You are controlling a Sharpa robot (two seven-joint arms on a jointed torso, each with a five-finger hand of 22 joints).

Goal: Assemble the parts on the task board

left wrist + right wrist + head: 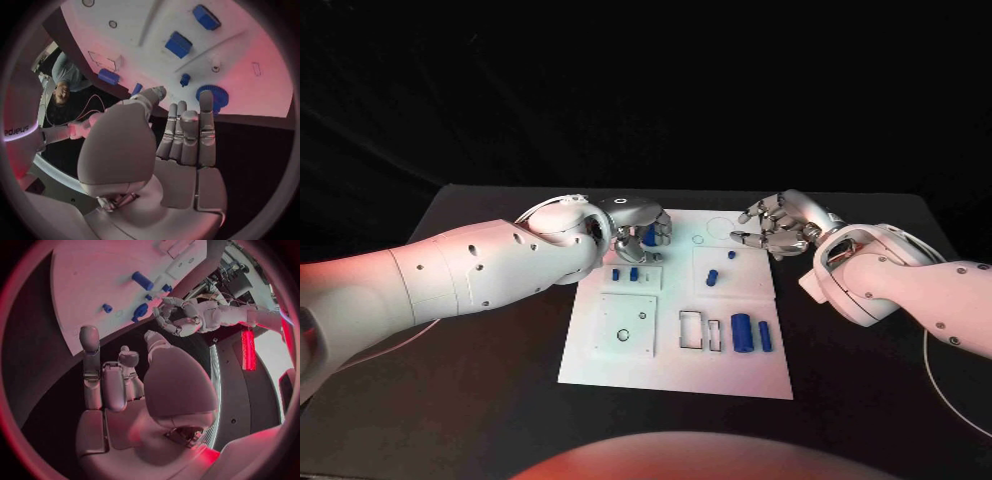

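Apparently the left hand (pixel 636 222) hangs over the upper left corner of the task board (pixel 678 375), fingers pointing down at a round blue part (pixel 212 94) there; whether they touch it I cannot tell. In its wrist view the fingers lie bent and close together, holding nothing. The right hand (pixel 780 224) waits at the board's upper right edge, fingers loosely curled and apart, empty. Two blue cylinders (pixel 751 333) lie at lower right of the board. Between the hands the board's top stays free, so neither arm should block the other.
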